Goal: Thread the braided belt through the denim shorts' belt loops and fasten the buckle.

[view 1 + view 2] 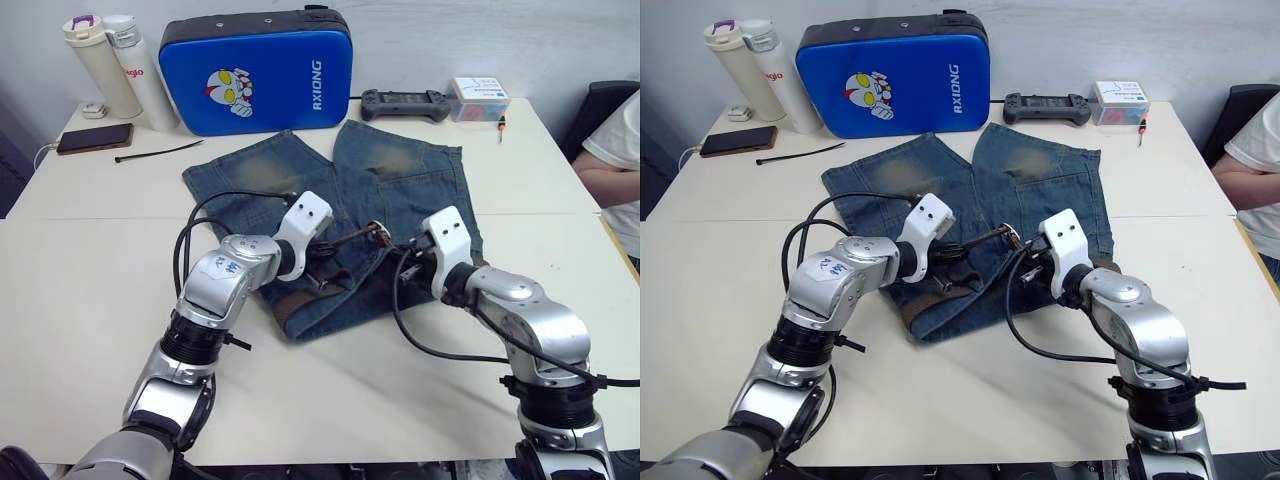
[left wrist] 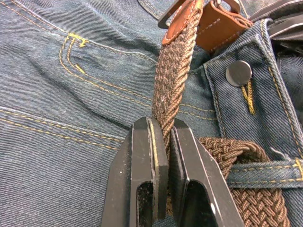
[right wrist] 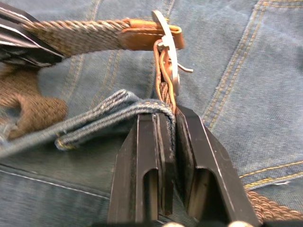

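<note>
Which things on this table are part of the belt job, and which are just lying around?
In the job: belt, buckle, shorts, left gripper, right gripper.

Lying about: blue case, two bottles, phone, cable tie, controller, small box.

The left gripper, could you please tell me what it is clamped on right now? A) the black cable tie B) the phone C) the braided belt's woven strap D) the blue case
C: in the left wrist view the left gripper has its jaws pinched on the braided belt, over the denim shorts.
</note>
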Action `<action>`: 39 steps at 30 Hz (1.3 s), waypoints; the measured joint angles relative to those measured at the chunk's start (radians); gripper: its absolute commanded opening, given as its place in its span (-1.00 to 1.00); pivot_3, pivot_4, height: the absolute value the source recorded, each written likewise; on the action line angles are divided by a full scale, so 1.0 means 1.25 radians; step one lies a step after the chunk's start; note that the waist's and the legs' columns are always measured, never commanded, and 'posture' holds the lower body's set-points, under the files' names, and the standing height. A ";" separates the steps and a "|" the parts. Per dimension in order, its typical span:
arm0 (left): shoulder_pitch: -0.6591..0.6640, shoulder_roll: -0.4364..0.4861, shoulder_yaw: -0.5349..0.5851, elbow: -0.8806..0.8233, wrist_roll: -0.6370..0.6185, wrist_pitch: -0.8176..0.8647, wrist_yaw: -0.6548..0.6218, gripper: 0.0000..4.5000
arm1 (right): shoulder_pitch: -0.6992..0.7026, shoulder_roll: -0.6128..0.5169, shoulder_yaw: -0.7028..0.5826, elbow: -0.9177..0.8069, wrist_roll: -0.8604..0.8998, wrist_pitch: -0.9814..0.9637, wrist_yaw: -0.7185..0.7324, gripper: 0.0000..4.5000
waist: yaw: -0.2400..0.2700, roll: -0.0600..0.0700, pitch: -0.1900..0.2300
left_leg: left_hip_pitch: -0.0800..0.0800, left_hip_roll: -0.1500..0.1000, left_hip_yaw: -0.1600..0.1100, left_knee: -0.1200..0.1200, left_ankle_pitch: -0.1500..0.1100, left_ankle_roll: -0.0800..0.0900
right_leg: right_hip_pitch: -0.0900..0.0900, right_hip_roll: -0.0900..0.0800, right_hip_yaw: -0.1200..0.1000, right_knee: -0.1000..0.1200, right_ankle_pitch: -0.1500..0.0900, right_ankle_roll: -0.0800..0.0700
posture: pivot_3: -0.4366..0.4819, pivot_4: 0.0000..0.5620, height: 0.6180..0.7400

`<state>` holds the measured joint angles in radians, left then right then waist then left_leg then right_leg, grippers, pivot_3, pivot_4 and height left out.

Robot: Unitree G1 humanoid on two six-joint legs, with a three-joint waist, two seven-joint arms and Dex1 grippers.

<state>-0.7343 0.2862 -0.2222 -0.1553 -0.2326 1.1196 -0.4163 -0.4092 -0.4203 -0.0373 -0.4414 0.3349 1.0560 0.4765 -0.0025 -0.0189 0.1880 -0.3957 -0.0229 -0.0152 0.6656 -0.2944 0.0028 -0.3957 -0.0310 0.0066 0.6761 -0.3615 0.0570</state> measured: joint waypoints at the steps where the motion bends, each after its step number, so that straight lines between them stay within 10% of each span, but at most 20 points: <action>1: 0.000 0.000 -0.001 0.002 0.001 -0.005 0.000 -1.00 | 0.000 -0.003 0.003 -0.009 0.008 0.005 0.009 -0.98 | -0.001 0.000 0.000 | 0.000 0.000 0.000 0.000 0.000 0.000 | 0.000 0.000 0.000 0.000 0.000 0.000 | -0.05 -0.47 1.00; 16: -0.044 -0.034 -0.067 0.041 0.014 -0.033 -0.011 -1.00 | 0.003 -0.223 0.203 -0.051 -0.099 -0.217 0.130 -0.98 | 0.002 0.000 0.000 | 0.000 0.000 0.000 0.000 0.000 0.000 | 0.000 0.000 0.000 -0.001 0.000 0.000 | -0.05 -0.47 1.00; 27: -0.044 -0.035 -0.081 0.040 0.015 -0.035 -0.026 -1.00 | 0.031 -0.377 0.024 -0.069 0.018 -0.252 0.314 0.96 | 0.005 0.000 0.000 | 0.000 0.000 0.000 0.000 0.000 0.000 | 0.001 0.000 0.000 -0.003 0.000 0.000 | -0.05 -0.47 1.00; 38: -0.044 -0.035 -0.087 0.035 0.015 -0.037 -0.029 -1.00 | -0.076 -0.373 0.154 0.100 -0.170 -0.491 0.306 0.96 | 0.003 0.000 0.000 | 0.000 0.000 0.000 0.000 0.000 0.000 | 0.001 0.000 0.000 -0.002 0.000 0.000 | -0.05 -0.47 1.00; 39: -0.044 -0.036 -0.087 0.034 0.015 -0.037 -0.030 -1.00 | -0.076 -0.371 0.169 0.116 -0.187 -0.507 0.307 0.74 | 0.004 0.000 0.000 | 0.000 0.000 0.000 0.000 0.000 0.000 | 0.001 0.000 0.000 -0.002 0.000 0.000 | -0.05 -0.47 1.00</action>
<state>-0.7896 0.2416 -0.3314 -0.1133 -0.2136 1.0739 -0.4532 -0.5048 -0.8843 0.1742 -0.2964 0.1006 0.4229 0.8599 0.0025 -0.0190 0.1880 -0.3958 -0.0231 -0.0150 0.6662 -0.2944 0.0031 -0.3949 -0.0312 0.0066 0.6734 -0.3615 0.0570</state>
